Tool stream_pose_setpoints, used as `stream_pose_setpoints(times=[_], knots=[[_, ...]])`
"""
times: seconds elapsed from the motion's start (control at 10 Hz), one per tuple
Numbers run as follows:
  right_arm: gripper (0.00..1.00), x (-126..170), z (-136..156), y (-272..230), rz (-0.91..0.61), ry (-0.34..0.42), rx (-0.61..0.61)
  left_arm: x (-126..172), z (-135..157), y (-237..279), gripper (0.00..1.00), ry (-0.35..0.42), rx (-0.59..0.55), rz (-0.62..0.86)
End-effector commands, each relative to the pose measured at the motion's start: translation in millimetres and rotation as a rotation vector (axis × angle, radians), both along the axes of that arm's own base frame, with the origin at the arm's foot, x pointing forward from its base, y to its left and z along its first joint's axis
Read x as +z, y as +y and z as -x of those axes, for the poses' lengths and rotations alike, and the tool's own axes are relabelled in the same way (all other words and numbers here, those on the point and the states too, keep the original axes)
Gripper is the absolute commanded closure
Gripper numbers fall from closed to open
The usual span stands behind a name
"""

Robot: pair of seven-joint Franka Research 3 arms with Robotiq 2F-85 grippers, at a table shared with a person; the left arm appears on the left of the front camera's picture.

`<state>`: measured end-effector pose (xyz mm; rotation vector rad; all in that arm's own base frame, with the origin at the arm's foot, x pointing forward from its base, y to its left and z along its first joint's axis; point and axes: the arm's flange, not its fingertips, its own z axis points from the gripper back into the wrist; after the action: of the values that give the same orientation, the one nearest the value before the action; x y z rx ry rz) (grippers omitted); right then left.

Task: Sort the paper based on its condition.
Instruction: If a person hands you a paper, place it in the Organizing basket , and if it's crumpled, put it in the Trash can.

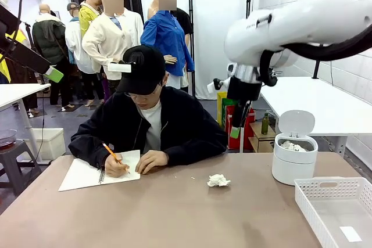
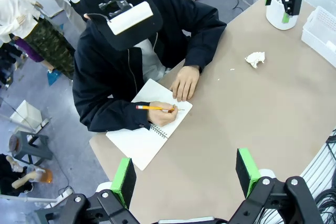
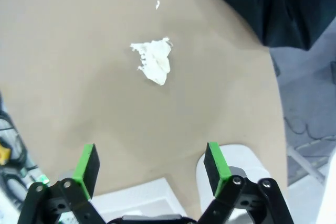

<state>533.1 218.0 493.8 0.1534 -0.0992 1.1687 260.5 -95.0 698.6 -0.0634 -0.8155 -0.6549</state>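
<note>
One crumpled paper lump [image 1: 218, 180] lies on the brown table [image 1: 174, 213], right of centre; the wrist views show it too [image 2: 255, 59] [image 3: 153, 61]. More crumpled paper [image 1: 293, 146] sits inside the white bin [image 1: 294, 161], whose lid stands open. A flat slip [image 1: 350, 233] lies in the white basket [image 1: 337, 207]. My right gripper [image 1: 237, 127] [image 3: 151, 165] hangs open and empty above the table, between the lump and the bin. High over the table's left end, my left gripper [image 1: 53, 74] [image 2: 185, 174] is also open and holds nothing.
A person sits at the far side, writing with a pencil [image 1: 111, 153] in a spiral notebook [image 1: 96, 172] at the table's left. The bin and basket stand at the right end. Tiny paper scraps lie left of the lump.
</note>
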Motion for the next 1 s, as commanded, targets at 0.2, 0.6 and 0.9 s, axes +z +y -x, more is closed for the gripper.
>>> stream_pose_setpoints(times=[0.2, 0.6, 0.9], knots=[[0.0, -42, 11, 4, 0.037, -0.047, 0.057, 0, 0, 1, 0.0, -0.001, 0.001, 0.001], [0.0, -89, -2, 27, 0.009, -0.05, 0.127, 0, 0, 1, 0.0, -0.001, 0.001, 0.001], [0.0, -116, -6, 38, 0.013, -0.056, 0.16, 0, 0, 1, 0.0, -0.001, 0.001, 0.001]])
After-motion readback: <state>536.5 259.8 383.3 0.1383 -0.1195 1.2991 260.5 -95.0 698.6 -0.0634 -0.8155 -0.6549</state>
